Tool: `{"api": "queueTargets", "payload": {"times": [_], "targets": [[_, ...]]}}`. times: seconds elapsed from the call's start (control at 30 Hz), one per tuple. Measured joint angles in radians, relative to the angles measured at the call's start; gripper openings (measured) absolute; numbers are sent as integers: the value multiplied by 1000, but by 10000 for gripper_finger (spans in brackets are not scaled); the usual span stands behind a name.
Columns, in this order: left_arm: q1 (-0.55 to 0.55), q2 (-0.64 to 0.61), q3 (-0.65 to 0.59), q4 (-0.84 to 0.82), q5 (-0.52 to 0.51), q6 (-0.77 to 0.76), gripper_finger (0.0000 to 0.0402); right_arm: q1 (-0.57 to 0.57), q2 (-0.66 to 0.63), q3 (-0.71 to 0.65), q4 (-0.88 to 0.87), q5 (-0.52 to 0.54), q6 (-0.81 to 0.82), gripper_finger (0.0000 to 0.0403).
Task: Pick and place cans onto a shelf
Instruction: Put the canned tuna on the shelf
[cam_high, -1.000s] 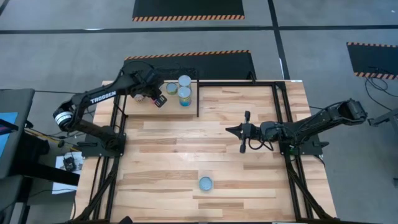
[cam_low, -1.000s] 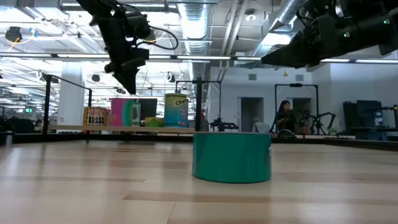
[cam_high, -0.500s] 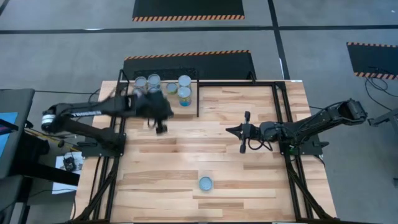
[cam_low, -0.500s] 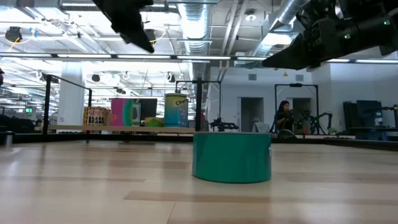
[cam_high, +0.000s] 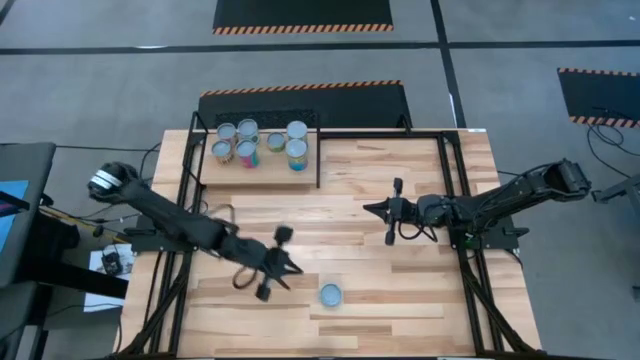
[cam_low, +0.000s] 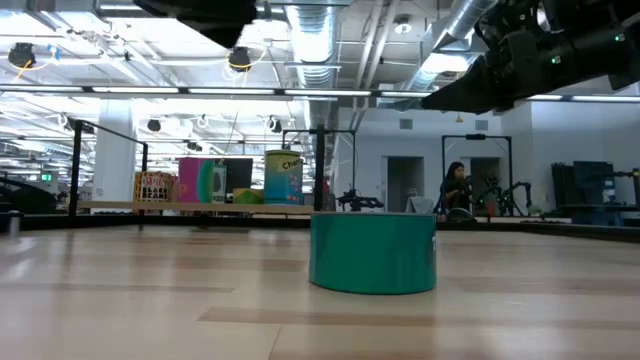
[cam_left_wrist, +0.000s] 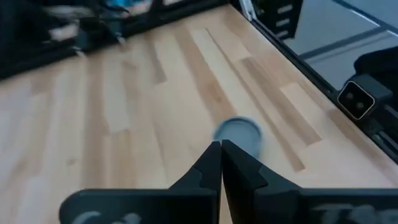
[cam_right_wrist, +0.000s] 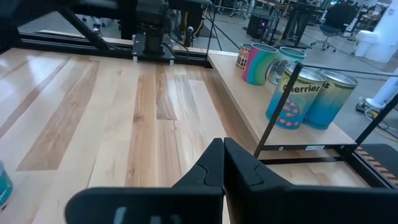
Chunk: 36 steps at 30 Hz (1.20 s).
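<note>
Several cans (cam_high: 247, 140) stand upright on the shelf (cam_high: 265, 170) at the table's far left; in the right wrist view they show as cans (cam_right_wrist: 292, 93) on the shelf (cam_right_wrist: 245, 93). One teal can (cam_high: 330, 294) with a pale-blue top stands alone near the table's front edge, also seen as the can (cam_low: 373, 252) and the can (cam_left_wrist: 238, 132). My left gripper (cam_high: 297, 272) hangs shut and empty just left of this can, pointing at it; in its wrist view the left gripper (cam_left_wrist: 221, 148) is apart from the can. My right gripper (cam_high: 367, 209) waits shut and empty over the table's middle.
A thin black frame (cam_high: 318, 160) edges the shelf and runs along the table's sides. The left arm (cam_low: 200, 10) and the right arm (cam_low: 520, 60) cross the top of the low view. A person (cam_low: 458, 190) sits far off in the room behind.
My left gripper has swung from the shelf toward the table's near edge and right, ending beside the lone can, and has tipped from pointing down to a shallow slant. The cans on the shelf, hidden by the arm before, now stand uncovered.
</note>
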Motion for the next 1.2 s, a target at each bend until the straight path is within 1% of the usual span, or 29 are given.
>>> {"api": "queueTargets", "payload": {"times": [0.1, 0.3, 0.43, 0.57, 0.63, 0.7, 0.83, 1.07, 1.2], "targets": [[-26, 115, 46, 17, -1, -31, 2, -6, 0, 0, 0, 0, 7, 16], [-25, 337, 184, 7, 1, -93, 8, -6, 0, 0, 1, 0, 6, 16], [-25, 434, 282, -56, 31, -72, 31, -6, 0, 0, -5, 0, 9, 16], [-25, 503, 357, -127, 41, -41, 59, -6, 0, 0, -18, 0, 11, 17], [-25, 529, 380, -157, 56, -12, 72, -6, 0, 0, -17, 0, 11, 16], [-24, 554, 395, -150, 75, 18, 82, -6, 0, 0, -21, 0, 11, 15], [-25, 567, 395, -153, 97, 72, 95, -6, 0, 0, -26, 0, 14, 17], [-25, 568, 395, -149, 88, 85, 98, -6, 0, 0, -21, 0, 14, 15], [-25, 590, 391, -156, 79, 95, 98, -10, 0, 0, -21, -1, 13, 17]]}}
